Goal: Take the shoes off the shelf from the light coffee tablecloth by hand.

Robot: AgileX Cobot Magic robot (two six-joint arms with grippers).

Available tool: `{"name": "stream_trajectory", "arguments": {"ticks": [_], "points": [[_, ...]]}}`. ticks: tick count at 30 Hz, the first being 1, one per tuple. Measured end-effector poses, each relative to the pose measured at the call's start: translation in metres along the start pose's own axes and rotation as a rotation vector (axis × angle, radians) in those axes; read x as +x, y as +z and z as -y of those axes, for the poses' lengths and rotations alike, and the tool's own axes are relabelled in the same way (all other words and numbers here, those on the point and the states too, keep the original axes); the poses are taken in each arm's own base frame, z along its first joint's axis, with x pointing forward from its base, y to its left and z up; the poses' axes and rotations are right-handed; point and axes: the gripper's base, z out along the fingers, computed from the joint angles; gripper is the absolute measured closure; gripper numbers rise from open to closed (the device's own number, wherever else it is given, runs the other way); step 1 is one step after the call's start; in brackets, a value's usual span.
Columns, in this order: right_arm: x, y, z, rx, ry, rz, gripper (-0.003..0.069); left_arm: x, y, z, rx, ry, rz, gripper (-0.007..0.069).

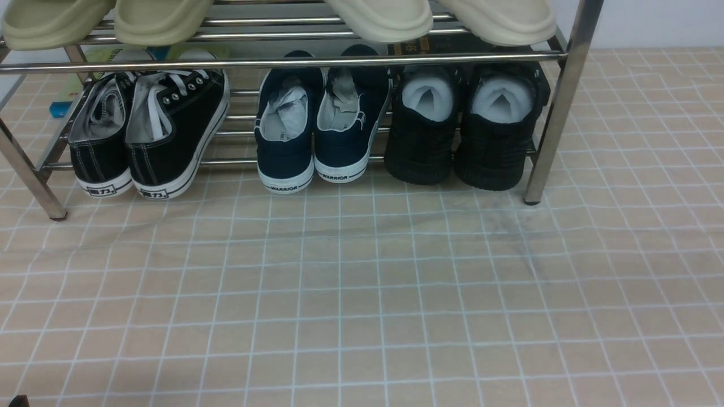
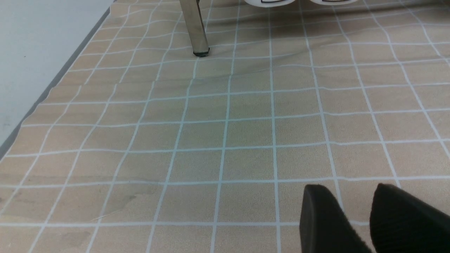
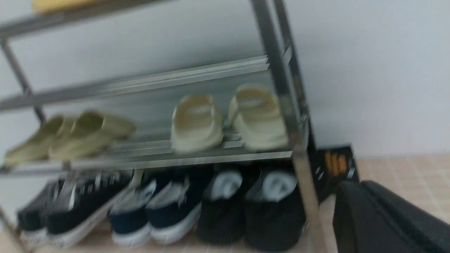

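The all-black knit shoes (image 1: pixel 421 144) (image 1: pixel 498 147), stuffed with white paper, stand heels toward me at the right end of the chrome shelf's (image 1: pixel 557 107) lower tier. The shelf stands on the light coffee tablecloth (image 1: pixel 362 294). Of my grippers, only the tip of the left one shows in the front view. In the left wrist view my left gripper (image 2: pixel 351 192) hangs low over bare cloth, fingertips apart and empty, near a shelf leg (image 2: pixel 197 31). The blurred right wrist view shows my right gripper (image 3: pixel 357 185) with fingers together, empty, beside the shelf's right leg (image 3: pixel 281 91) and off to the side of the black shoes (image 3: pixel 246 211).
Black canvas sneakers with white soles (image 1: pixel 147 135) and navy WARRIOR shoes (image 1: pixel 319 130) share the lower tier. Pale slippers (image 1: pixel 107 20) (image 1: pixel 441 17) lie on the upper tier. A black box (image 3: pixel 334 165) stands behind the shelf. The cloth's edge (image 2: pixel 52 88) runs along a grey surface.
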Motion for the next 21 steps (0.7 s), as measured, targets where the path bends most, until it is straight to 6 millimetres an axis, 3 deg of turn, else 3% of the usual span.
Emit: {"name": "stream_trajectory", "arguments": {"ticks": [7, 13, 14, 16, 17, 18, 21], "points": [[0.022, 0.094, 0.011, -0.163, 0.165, -0.723, 0.0659, 0.000, 0.000, 0.000, 0.000, 0.000, 0.000, 0.0385], [0.043, 0.162, 0.017, -0.333, 0.286, -1.100, 0.0659, 0.000, 0.000, 0.000, 0.000, 0.000, 0.000, 0.0385], [0.043, 0.162, 0.015, -0.340, 0.285, -1.104, 0.0659, 0.000, 0.000, 0.000, 0.000, 0.000, 0.000, 0.0385], [0.050, 0.190, -0.003, -0.426, 0.258, -1.176, 0.0659, 0.000, 0.000, 0.000, 0.000, 0.000, 0.000, 0.0385], [0.051, 0.192, -0.005, -0.432, 0.257, -1.180, 0.0659, 0.000, 0.000, 0.000, 0.000, 0.000, 0.000, 0.0385], [0.056, 0.209, -0.022, -0.445, 0.218, -1.215, 0.0659, 0.000, 0.000, 0.000, 0.000, 0.000, 0.000, 0.0385], [0.062, 0.233, -0.045, -0.402, 0.147, -1.234, 0.0658, 0.000, 0.000, 0.000, 0.000, 0.000, 0.000, 0.0385]]}}
